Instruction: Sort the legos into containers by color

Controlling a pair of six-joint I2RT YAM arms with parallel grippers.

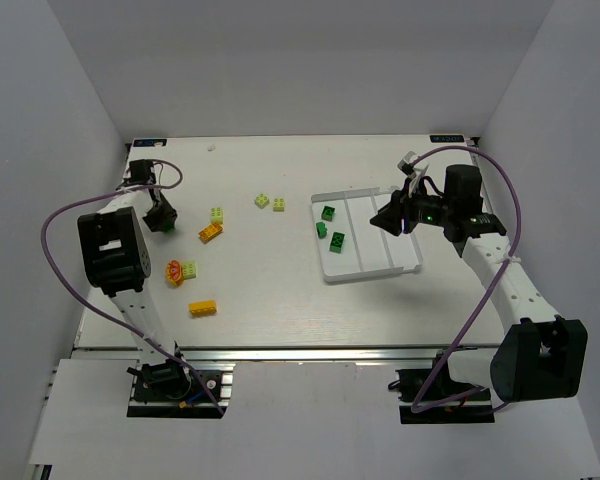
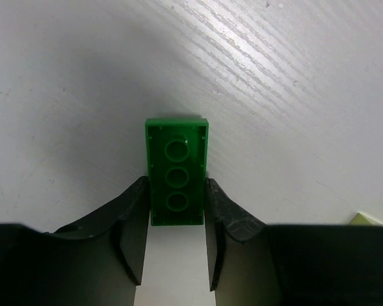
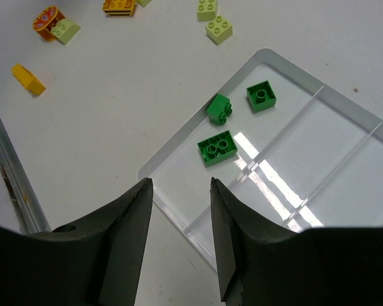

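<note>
**Left wrist view: green brick gripped, carry to the tray comes next**

The left gripper [image 2: 175,186] pinches a dark green studded plastic brick [image 2: 176,171] by its long sides, hollow underside toward the camera, at the far left of the white table [image 1: 280,290]. I cannot tell whether it has left the surface.

The step in hand looks like delivery to the shallow white three-compartment plastic tray [image 1: 375,274], whose left compartment already holds three dark green bricks [image 1: 327,212]. That calls for a long carry rightward, past the loose pale yellow-green bricks [image 1: 263,200] and orange-yellow bricks [image 1: 211,232], then release over that same compartment.

The right gripper [image 3: 179,245] hangs over the tray, jaws spread and empty, and may need to make room.

Only the top external view shows brick and tray well apart. The right wrist view shows the other two compartments bare.
</note>
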